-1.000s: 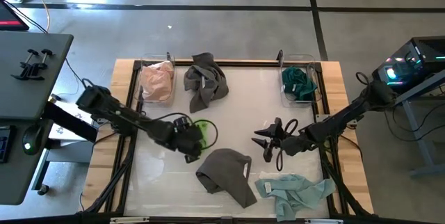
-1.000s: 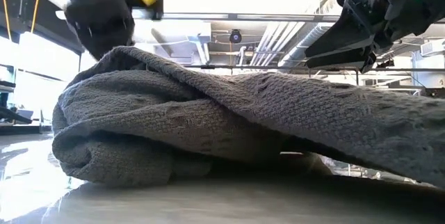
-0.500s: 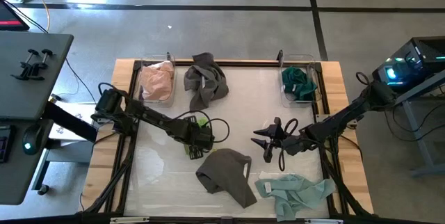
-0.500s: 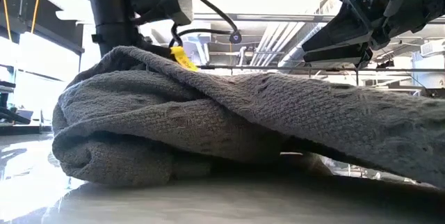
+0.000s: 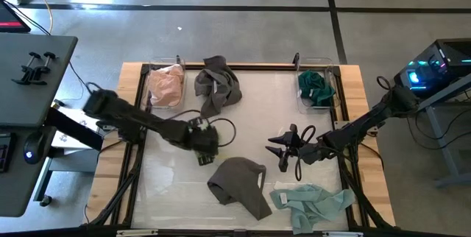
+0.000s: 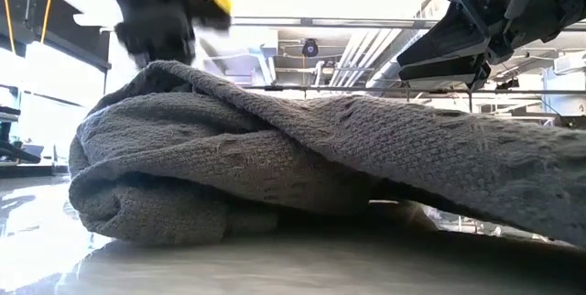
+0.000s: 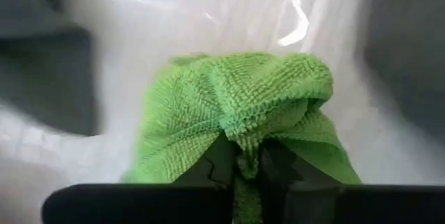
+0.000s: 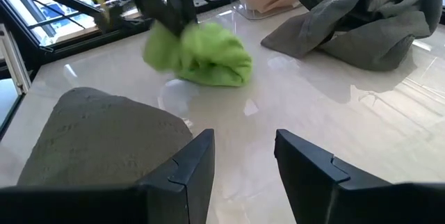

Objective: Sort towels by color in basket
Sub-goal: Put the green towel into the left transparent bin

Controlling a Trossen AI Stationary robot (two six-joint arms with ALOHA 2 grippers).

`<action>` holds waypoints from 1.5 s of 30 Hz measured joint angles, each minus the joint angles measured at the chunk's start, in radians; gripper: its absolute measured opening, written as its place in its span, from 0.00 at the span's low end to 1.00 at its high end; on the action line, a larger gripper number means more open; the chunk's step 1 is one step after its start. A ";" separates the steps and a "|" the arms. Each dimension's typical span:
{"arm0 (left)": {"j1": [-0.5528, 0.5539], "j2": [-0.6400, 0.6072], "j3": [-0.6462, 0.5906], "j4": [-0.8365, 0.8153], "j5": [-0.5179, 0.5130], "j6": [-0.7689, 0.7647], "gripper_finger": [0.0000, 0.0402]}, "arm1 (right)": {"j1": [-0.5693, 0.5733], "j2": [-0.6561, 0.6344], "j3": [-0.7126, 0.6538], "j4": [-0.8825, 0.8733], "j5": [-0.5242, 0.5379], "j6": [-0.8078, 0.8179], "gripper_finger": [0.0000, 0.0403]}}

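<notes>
The lime green towel [image 8: 208, 57] is bunched at mid-table, left of centre, with my left gripper [image 7: 247, 161] shut on it from above. In the high view that gripper [image 5: 207, 143] hides the towel. My right gripper [image 5: 283, 149] hovers open right of centre, touching nothing. One dark grey towel [image 5: 239, 185] lies crumpled near the front. Another dark grey towel [image 5: 217, 82] lies at the back. A pale mint towel [image 5: 313, 204] lies at the front right. My left gripper pinches a raised fold at the top of the lime green towel [image 7: 245, 137] between its two fingers, coming from above and pointing down. The cloth drapes slack around the fingertips. Whether its underside still rests on the table, I cannot tell.
A clear basket at the back left [image 5: 153, 93] holds pink and cream cloth. Another clear basket at the back right [image 5: 333, 90] holds a dark teal towel [image 5: 316, 84]. A raised black frame [image 5: 243, 65] runs round the tabletop. In the low view the near grey towel [image 6: 275, 167] fills the foreground.
My left gripper has dropped onto the lime green towel, taken hold of it and begun to rise. The towel showed beside the gripper a second ago and is now covered by it in the high view.
</notes>
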 joint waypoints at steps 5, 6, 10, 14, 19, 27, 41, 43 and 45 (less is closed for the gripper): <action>-0.038 -0.173 0.077 -0.251 -0.275 -0.040 0.04 | 0.000 0.000 0.000 0.005 0.000 0.002 0.37; -0.031 -0.205 0.090 -0.292 -0.344 -0.042 0.03 | 0.000 0.000 0.000 0.005 0.000 0.002 0.37; 0.098 -0.328 0.108 -0.388 -0.493 0.024 0.02 | 0.000 0.000 0.000 0.012 0.000 0.002 0.37; 0.353 -0.403 0.106 -0.387 -0.489 0.156 0.02 | 0.000 0.000 0.000 0.021 0.001 0.002 0.37; 0.721 -0.408 0.099 -0.354 -0.379 0.351 0.02 | -0.003 0.000 0.000 0.021 0.003 0.002 0.37; 1.090 -0.314 -0.084 -0.063 0.050 0.624 0.03 | -0.003 0.000 0.000 0.022 0.004 0.003 0.37; 1.117 -0.215 -0.032 -0.176 0.089 0.610 0.41 | -0.003 0.000 0.000 0.020 0.004 0.003 0.37; 1.110 -0.229 0.021 -0.272 0.089 0.571 0.46 | -0.003 0.000 0.000 0.021 0.004 0.003 0.37; 1.102 -0.240 0.073 -0.375 0.089 0.526 0.49 | -0.003 0.000 0.000 0.021 0.004 0.003 0.37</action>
